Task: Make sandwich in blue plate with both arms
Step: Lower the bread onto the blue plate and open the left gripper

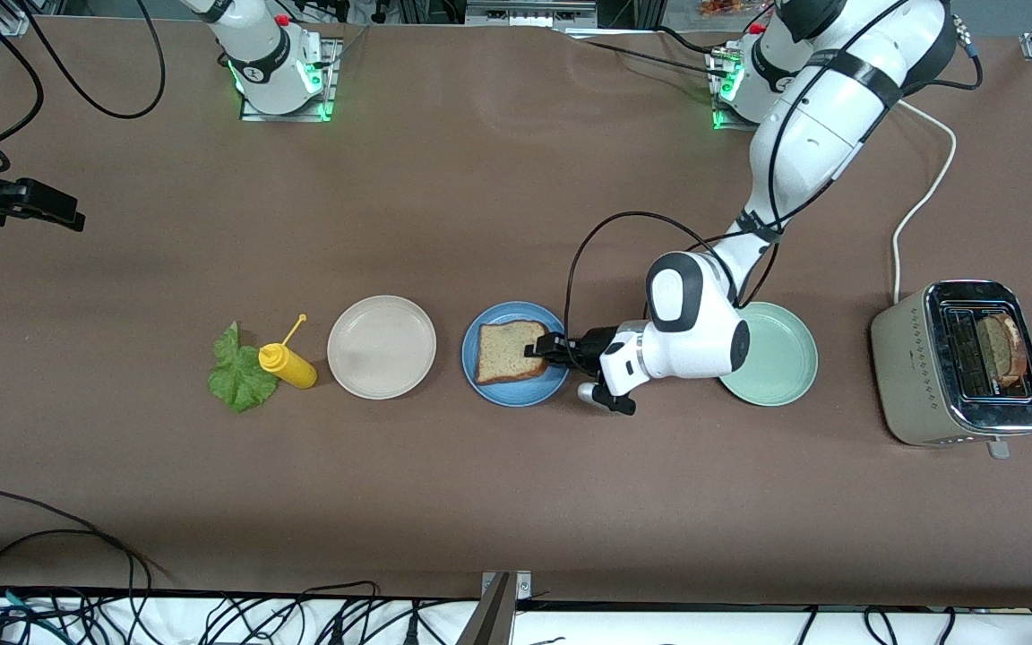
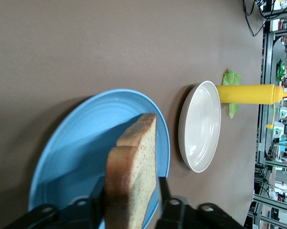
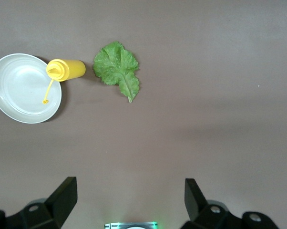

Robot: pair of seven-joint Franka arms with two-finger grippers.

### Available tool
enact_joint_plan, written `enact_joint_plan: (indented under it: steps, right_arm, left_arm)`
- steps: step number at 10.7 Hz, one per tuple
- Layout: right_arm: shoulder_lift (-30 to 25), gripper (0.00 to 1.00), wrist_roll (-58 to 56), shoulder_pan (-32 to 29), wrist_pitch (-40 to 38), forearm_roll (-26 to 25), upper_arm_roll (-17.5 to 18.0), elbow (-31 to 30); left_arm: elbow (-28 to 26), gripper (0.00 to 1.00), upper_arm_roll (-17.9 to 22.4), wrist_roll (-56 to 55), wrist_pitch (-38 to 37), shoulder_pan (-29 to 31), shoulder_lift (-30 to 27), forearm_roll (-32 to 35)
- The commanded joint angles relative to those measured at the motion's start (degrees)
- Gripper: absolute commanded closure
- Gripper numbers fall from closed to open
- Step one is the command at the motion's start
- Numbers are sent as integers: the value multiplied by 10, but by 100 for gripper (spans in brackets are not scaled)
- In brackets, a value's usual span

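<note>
The left gripper [image 1: 541,349], black and two-fingered, releases a square slice of brown speckled toast [image 1: 508,350] onto the round matte blue plate [image 1: 498,392]. The right gripper [image 3: 129,193] waits with fingers spread wide at the right arm's end of the table. A crinkly green lettuce leaf [image 1: 236,369] lies beside a yellow squeeze bottle [image 1: 288,365].

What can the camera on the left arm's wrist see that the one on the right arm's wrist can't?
Only the left wrist view shows the blue plate and the bread slice being released by the left gripper onto it. Only the right wrist view shows the right gripper, fingers spread apart over bare table. Both show the beige-white plate, the yellow bottle and the lettuce leaf.
</note>
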Motion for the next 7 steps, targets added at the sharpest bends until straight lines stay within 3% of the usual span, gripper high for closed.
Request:
enact_joint_plan:
  steps: [1,7]
  right_arm:
    - [0,0,-6,0,-10,-15,0,9]
    - [-1,0,-7,0,-11,-16,0,9]
  left_arm:
    - [-9,0,5,9,-43,33,-41,76]
    - [-6,0,6,7,-208,124,-130,320]
